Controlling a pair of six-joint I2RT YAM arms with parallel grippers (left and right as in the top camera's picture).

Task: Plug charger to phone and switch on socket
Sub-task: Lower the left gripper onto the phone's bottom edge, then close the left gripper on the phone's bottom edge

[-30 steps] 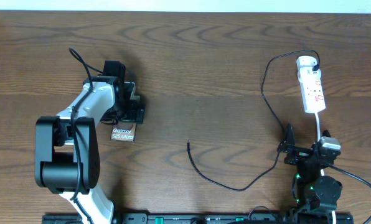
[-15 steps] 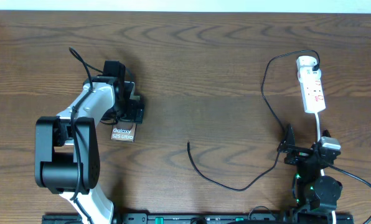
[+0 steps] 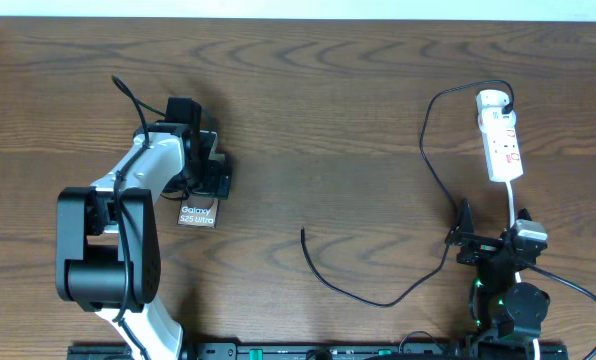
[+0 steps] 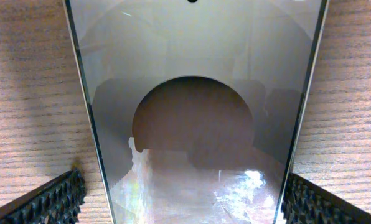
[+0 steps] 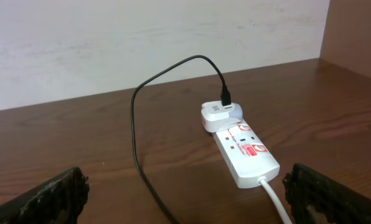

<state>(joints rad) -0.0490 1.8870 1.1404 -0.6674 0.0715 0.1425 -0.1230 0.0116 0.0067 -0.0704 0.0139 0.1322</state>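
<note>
Phone [image 4: 198, 93] under left tool [image 4: 185, 204], jaws wide; I'd close squarely on its long edges. Right tool [image 5: 188, 200] wide, charger tip [image 3: 303, 232] at its 9 o'clock.

Shows left gripper [image 3: 210, 170] over phone [image 3: 199, 214] (lettered end sticking out). Has charger [image 3: 383, 303] looping from socket [image 3: 500, 140] to free tip, well apart from phone. Puts right gripper [image 3: 490, 238] below socket.

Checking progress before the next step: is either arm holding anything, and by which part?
Nothing is held. The left fingers stand open on either side of the flat glossy dark smartphone; the right fingers are open and empty.
</note>
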